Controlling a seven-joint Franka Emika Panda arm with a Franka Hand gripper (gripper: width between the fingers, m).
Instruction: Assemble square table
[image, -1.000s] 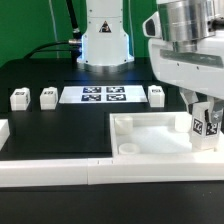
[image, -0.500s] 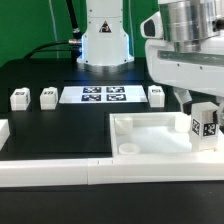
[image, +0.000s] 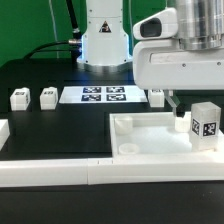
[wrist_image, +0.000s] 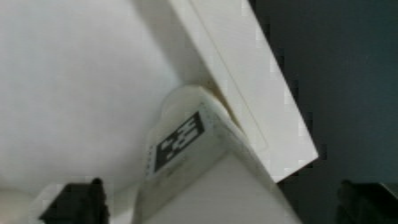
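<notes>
White plastic tray of the square table top (image: 150, 128) holds one leg (image: 206, 125), upright in a corner, tag facing the camera. A round socket (image: 128, 148) shows in the neighbouring near corner. Beyond the top, on the black worktop (image: 60, 130), a loose leg (image: 157, 95) stands beside the marker board (image: 103, 95), with two further legs (image: 48, 97) past it. My arm (image: 180, 55) hangs over the top, one dark finger (image: 176, 103) pointing down beside the leg, clear of it.

From the wrist, the leg's tag (wrist_image: 178, 145) sits against the top's rim (wrist_image: 240, 90), and the fingertips (wrist_image: 75, 200) stand wide apart, gripping nothing.

A second ago the jaws were around that leg; they've since let go, and the leg hasn't moved.
</notes>
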